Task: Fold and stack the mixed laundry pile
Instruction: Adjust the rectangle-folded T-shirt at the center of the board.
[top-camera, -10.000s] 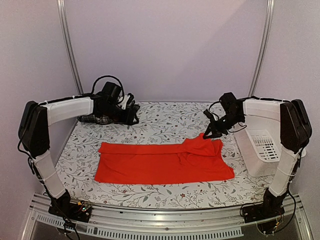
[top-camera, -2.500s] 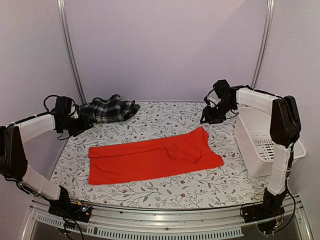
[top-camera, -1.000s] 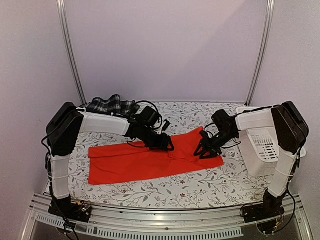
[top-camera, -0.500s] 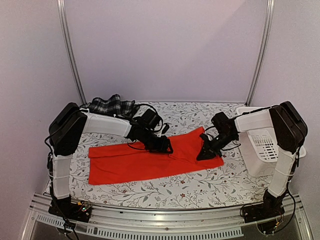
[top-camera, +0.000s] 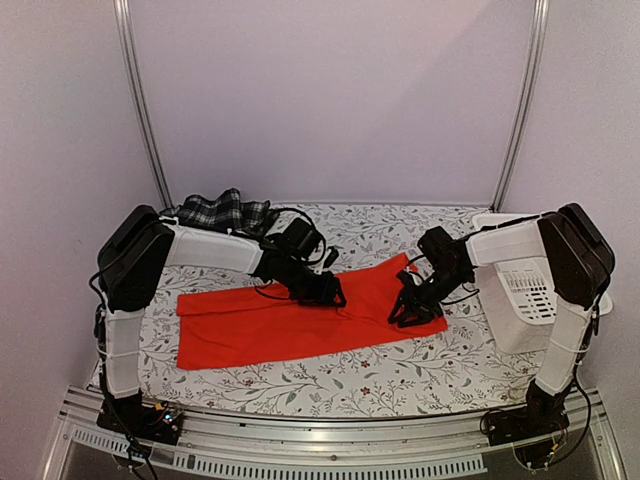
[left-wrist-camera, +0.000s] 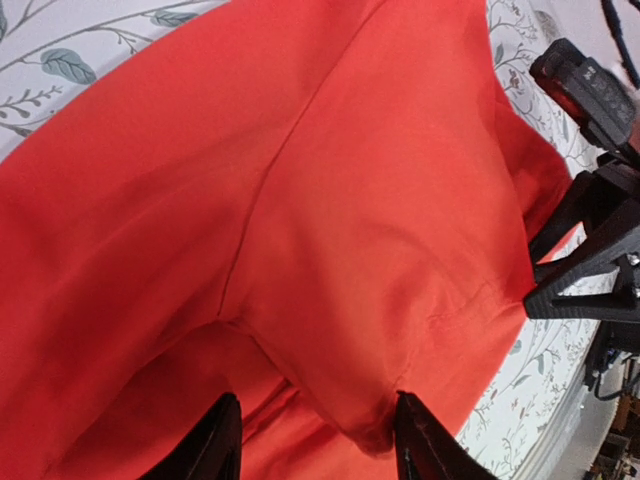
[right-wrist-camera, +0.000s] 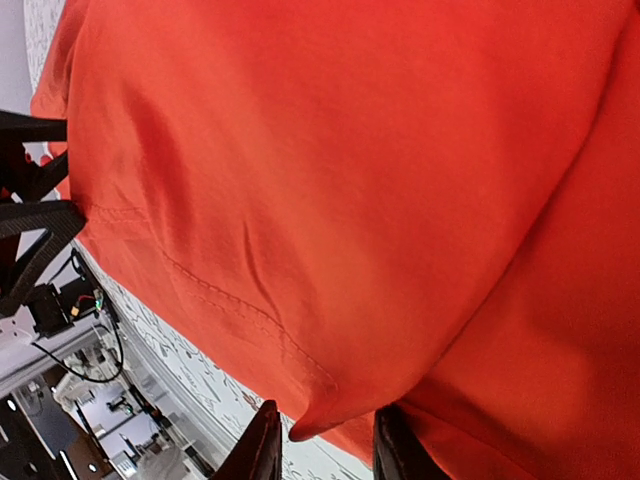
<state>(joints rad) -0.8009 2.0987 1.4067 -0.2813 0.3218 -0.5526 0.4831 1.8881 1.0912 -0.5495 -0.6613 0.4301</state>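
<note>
"Folding the shirt (top-camera: 250, 325), was it?"
"Yes: left claw (left-wrist-camera: 318, 445) stood half open astride its fold; right claw (right-wrist-camera: 325, 440), narrowly open, had the hem between its tips. Both needed closing next."

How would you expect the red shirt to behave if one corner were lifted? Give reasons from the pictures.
The red shirt is probably floppy: it lies flat with soft creases and a folded-over flap, so a lifted corner would likely drape. It looks thin, so probably light. Pushed, it may bunch rather than slide on the floral table cover.
</note>
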